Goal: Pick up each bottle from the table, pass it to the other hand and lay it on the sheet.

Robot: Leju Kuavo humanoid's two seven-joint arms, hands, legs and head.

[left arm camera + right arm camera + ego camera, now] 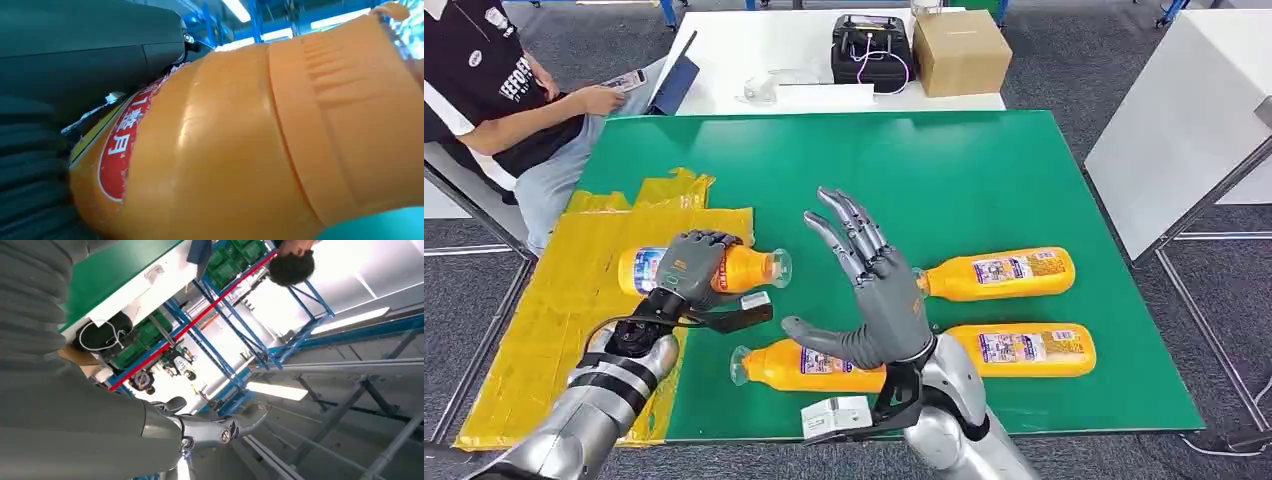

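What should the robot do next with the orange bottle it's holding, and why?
Probably lower the held bottle onto the yellow sheet and let go. The left robot hand already grips it at the sheet's edge, and the right robot hand is open and empty, so the pass looks done.

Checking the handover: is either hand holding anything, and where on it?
The left hand grips an orange plastic bottle around its labelled body; the right hand holds nothing.
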